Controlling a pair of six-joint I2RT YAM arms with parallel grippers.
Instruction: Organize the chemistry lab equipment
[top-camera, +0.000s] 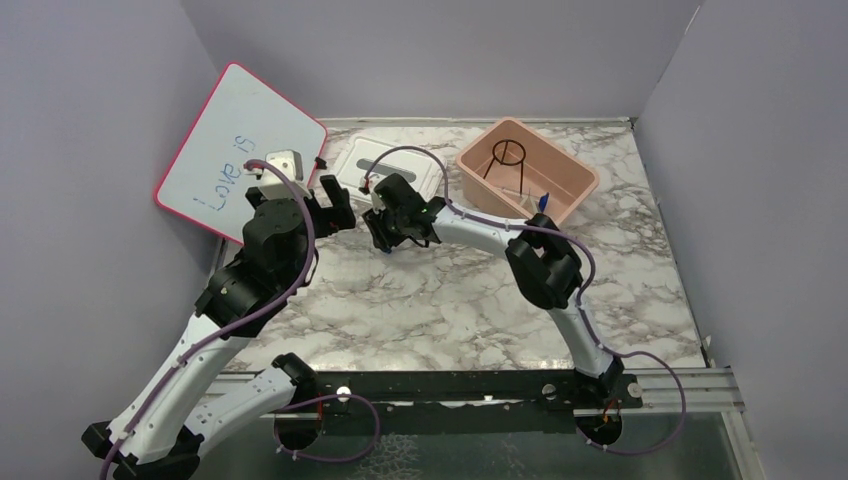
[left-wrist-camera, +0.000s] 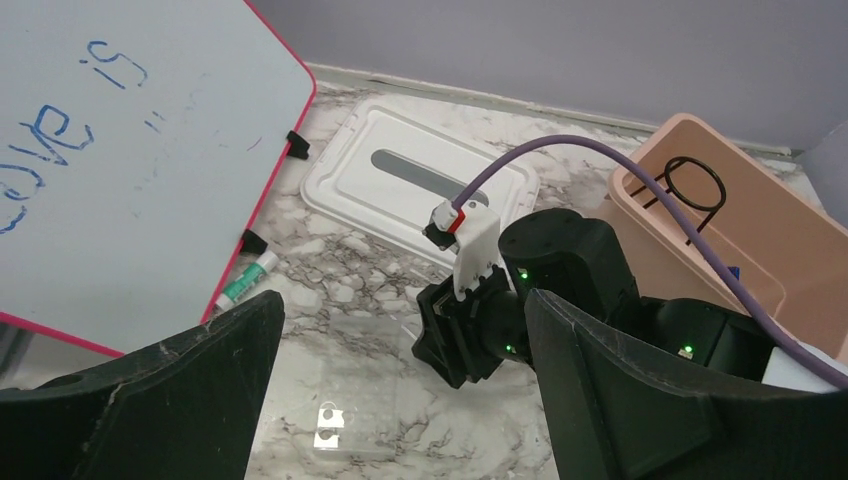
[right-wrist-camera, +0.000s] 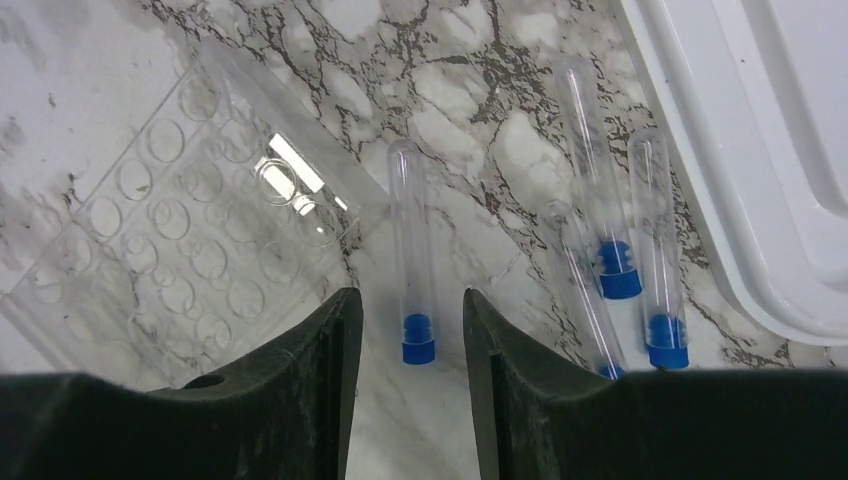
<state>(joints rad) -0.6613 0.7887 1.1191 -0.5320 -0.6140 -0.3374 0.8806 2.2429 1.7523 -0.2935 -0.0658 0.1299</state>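
Grey-veined white marble tabletop (top-camera: 450, 300), boxed in by pale lilac walls (top-camera: 430, 50) at the back and on both sides. A pink-framed whiteboard (top-camera: 235, 150) leans against the left wall, "Love is" on it in blue, and a green-capped marker (left-wrist-camera: 245, 283) lies at its foot. Over at the back right, a salmon-pink bin (top-camera: 578, 182) holds the black wire ring stand (top-camera: 510, 155), upright inside it. Between board and bin, a white lid (left-wrist-camera: 350, 190) lies flat on the marble.

The left tool (left-wrist-camera: 402, 305) hovers with its jaws wide apart, nothing between them, above a clear well plate (left-wrist-camera: 360, 400). The right tool (right-wrist-camera: 405, 300) is down close to the surface, jaws apart and straddling a clear test tube (right-wrist-camera: 411, 230). The tube lies flat, blue cap (right-wrist-camera: 419, 340) towards the camera. There's a gap on each side of it, so no grip. Three more capped tubes (right-wrist-camera: 655, 220) lie just beside it, along the lid's edge, and the well plate sits on its other side. A black rail (top-camera: 450, 385) at the near edge carries both arm bases.
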